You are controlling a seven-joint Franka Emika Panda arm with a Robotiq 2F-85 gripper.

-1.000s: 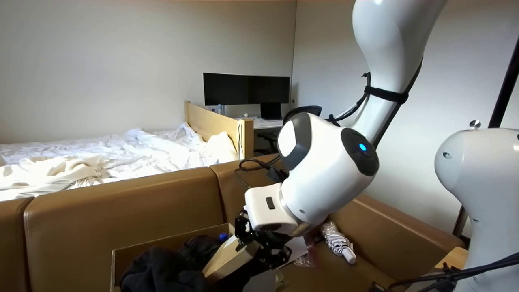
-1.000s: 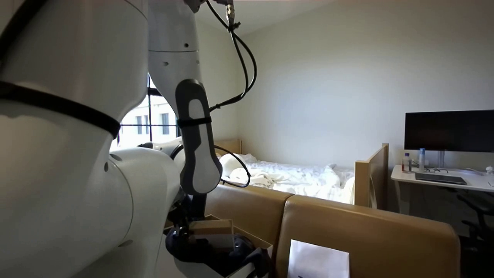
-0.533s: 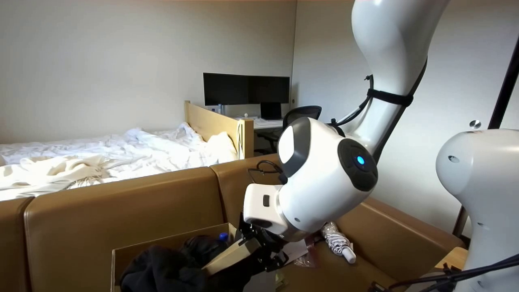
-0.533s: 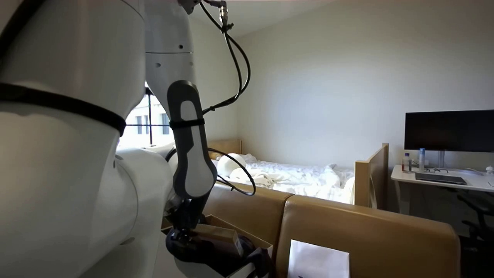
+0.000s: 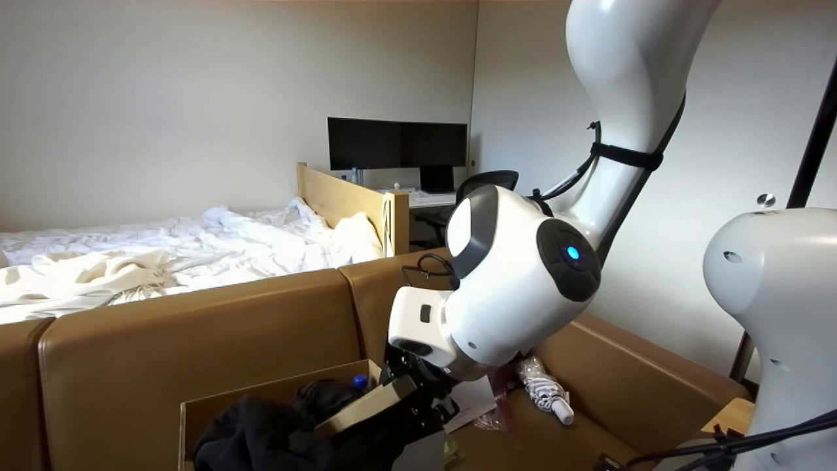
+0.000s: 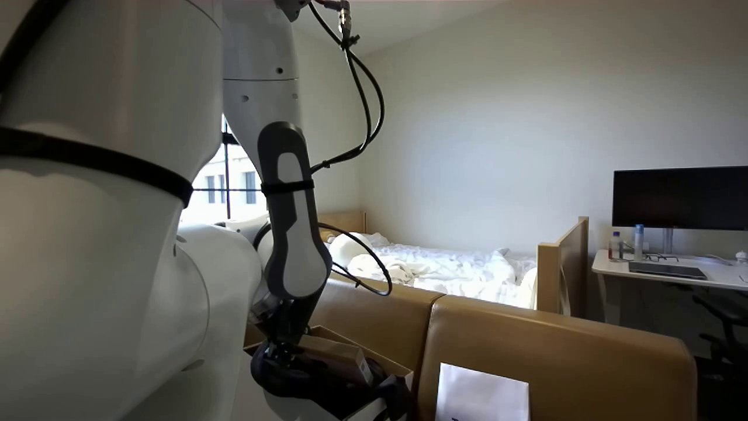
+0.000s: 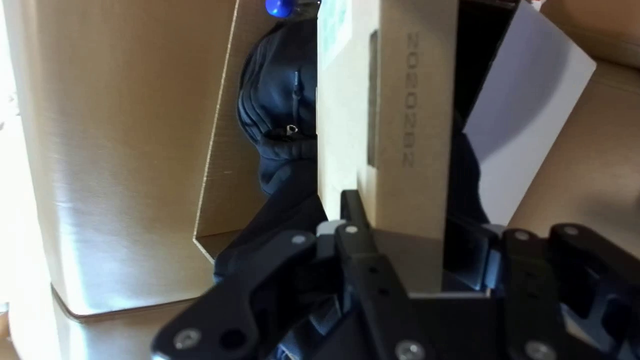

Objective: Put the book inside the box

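The book [image 7: 417, 115], a flat tan-brown rectangular block with dark digits on its edge and a pale label, runs up the wrist view. My gripper [image 7: 400, 212] is shut on its near end, one black finger [image 7: 354, 212] against its left face. In both exterior views the book [image 5: 363, 409] [image 6: 336, 354] slants over the large cardboard box [image 5: 284, 390]. Dark clothing [image 5: 261, 432] fills much of the box, and the book's far end lies over or against it; contact cannot be told. Part of the box's near side is out of view.
A blue cap [image 5: 360, 381] stands in the box's back corner. The brown sofa backrest [image 5: 196, 340] rises behind the box. On the seat to the right lies a wrapped white umbrella [image 5: 546, 392]. A white sheet [image 6: 482, 392] leans on the sofa.
My gripper has turned and shifted slightly left in an exterior view, and the book has tipped from steep to flatter while staying in its grip. Clothing and box look unmoved.
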